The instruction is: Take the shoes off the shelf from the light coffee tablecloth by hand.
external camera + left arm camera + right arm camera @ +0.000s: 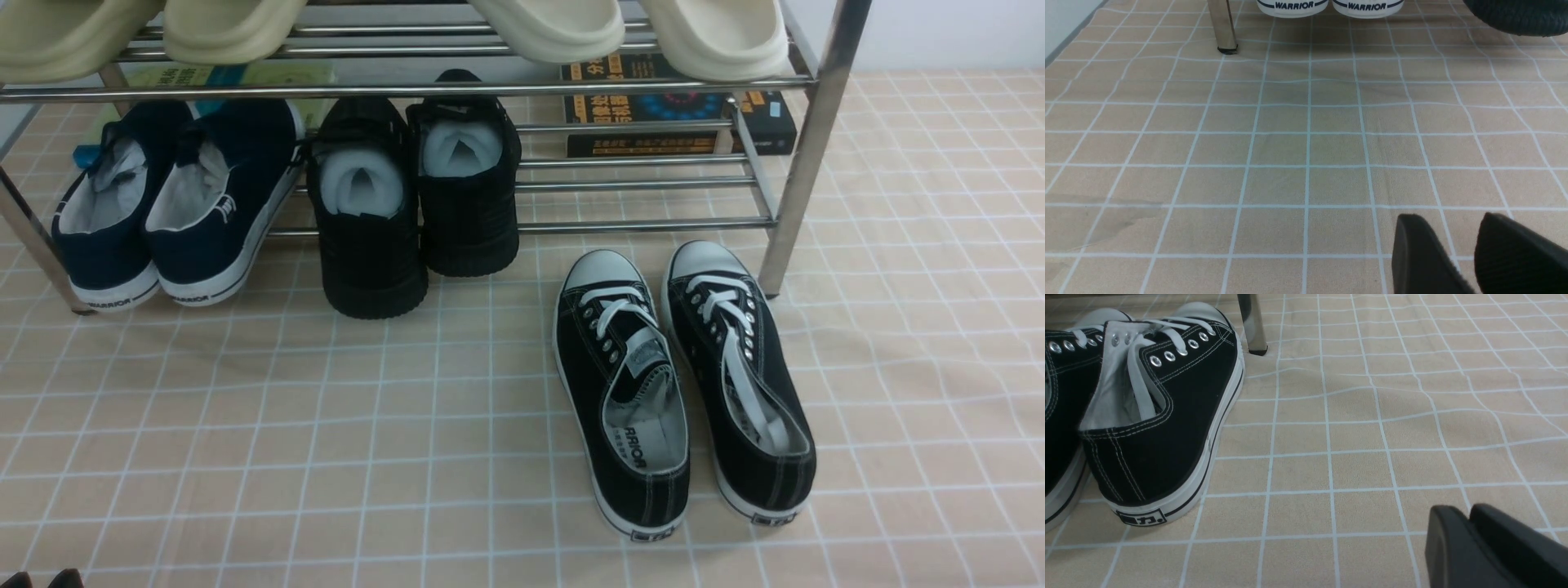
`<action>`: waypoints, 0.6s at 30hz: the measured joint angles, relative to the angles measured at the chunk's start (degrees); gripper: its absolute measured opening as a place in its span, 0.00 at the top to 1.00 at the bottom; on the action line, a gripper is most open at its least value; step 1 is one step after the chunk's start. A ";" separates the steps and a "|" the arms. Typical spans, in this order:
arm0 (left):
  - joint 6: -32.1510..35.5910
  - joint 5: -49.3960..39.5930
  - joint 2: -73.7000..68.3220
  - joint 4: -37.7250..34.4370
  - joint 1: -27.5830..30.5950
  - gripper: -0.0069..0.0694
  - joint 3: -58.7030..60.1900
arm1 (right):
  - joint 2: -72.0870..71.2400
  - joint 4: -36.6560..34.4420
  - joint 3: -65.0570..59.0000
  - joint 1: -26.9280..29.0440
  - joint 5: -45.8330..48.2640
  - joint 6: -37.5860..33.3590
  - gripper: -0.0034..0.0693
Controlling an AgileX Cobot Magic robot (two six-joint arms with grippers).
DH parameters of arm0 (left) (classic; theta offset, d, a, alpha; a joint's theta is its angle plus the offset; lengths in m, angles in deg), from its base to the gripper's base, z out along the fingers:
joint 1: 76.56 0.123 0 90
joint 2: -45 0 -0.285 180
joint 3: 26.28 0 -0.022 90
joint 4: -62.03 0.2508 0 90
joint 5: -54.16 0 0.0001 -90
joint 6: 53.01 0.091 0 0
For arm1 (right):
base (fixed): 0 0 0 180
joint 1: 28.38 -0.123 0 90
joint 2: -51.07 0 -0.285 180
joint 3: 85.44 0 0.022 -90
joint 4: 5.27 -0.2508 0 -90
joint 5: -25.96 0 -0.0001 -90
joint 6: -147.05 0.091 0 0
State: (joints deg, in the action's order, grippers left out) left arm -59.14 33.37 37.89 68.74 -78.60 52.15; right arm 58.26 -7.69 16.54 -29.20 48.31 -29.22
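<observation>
In the front view the black sneakers lie on the cloth, in front of the rack, near its right-hand leg, toes pointing toward it and soles down. The two shoes touch or nearly touch at the toes, and their heels stand slightly apart. The navy pair and the paper-stuffed pair sit at the rack's lower tier, left of the sneakers, and the pale clogs are on its upper tier. With the sneakers already off the rack, the taking-down looks done; what remains, I judge, is at most to straighten them or draw the arms away. If a hand went in to nudge the toes, it could knock the rack's leg, being so near, and shake the clogs above. In the left wrist view the left gripper has its fingers parted with nothing between them, over the cloth in front of the rack; lowered too far, those tips could catch the cloth and drag a wrinkle under the shoes. In the right wrist view the right gripper is empty and apart from the sneakers; its fingers look close together, but the near one overlaps the other, so I cannot tell whether they meet. Swung carelessly toward the rack, it could bump a heel and skew the pair.
</observation>
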 joint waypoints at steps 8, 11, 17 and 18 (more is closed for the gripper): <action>0.00 0.00 0.00 0.00 0.00 0.59 0.00 | 0.00 0.00 0.00 0.00 0.00 0.00 0.81; 0.00 -0.05 0.00 0.00 0.00 0.59 0.00 | 0.00 0.00 0.00 0.00 0.00 0.00 0.81; 0.00 -0.05 0.00 0.00 0.00 0.59 0.00 | 0.00 0.00 0.00 0.00 0.00 0.00 0.80; 0.00 -0.05 0.00 0.00 0.00 0.59 0.00 | 0.00 0.00 0.00 0.00 0.00 0.00 0.80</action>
State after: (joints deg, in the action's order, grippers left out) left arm -59.14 33.32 37.89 68.74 -78.60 52.15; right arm 58.26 -7.69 16.54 -29.20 48.31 -29.22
